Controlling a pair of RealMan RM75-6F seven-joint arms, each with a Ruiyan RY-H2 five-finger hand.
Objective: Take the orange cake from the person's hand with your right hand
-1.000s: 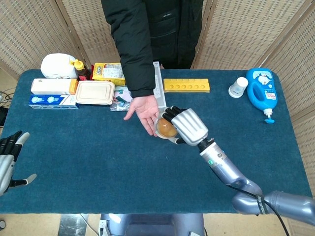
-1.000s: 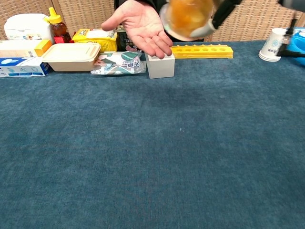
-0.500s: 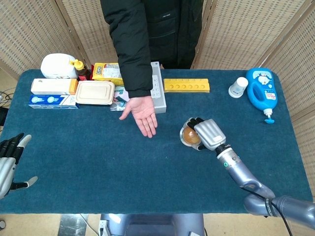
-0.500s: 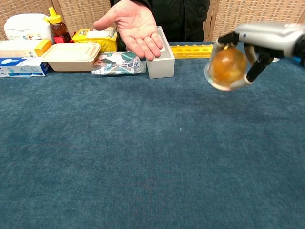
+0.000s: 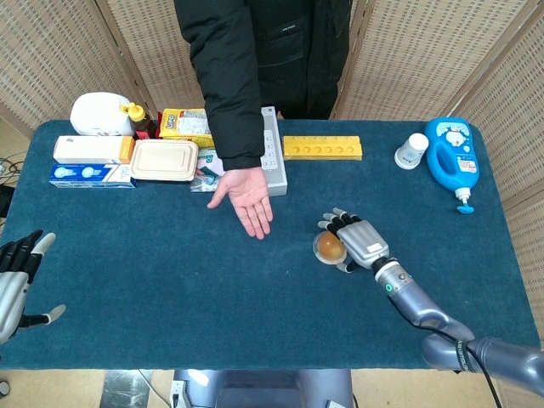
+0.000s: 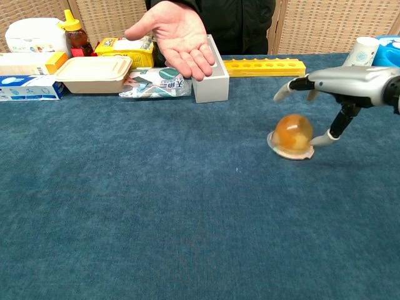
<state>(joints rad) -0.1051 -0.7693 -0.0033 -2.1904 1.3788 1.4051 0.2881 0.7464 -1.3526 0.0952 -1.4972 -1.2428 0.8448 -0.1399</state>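
The orange cake [image 5: 330, 247] [image 6: 292, 135], a glossy dome in a clear wrapper, sits on the blue table right of centre. My right hand [image 5: 355, 240] [image 6: 340, 84] hovers over and just right of it with fingers spread. In the chest view its thumb reaches down to the wrapper's right edge, and the other fingers stand clear above the cake. The person's hand [image 5: 246, 194] [image 6: 178, 31] is held out palm up and empty, left of the cake. My left hand [image 5: 15, 285] hangs at the table's near left edge with fingers apart, holding nothing.
A white box [image 6: 210, 78] and a yellow block [image 5: 322, 148] lie behind the cake. A white cup [image 5: 412, 150] and a blue bottle [image 5: 453, 157] stand at the far right. A lunch box [image 5: 163, 160], packets and cartons line the far left.
My right hand carried the cake away from the person's palm, down and to the right, and set it on the table. Its fingers have spread off the cake. The person's hand stayed, empty.
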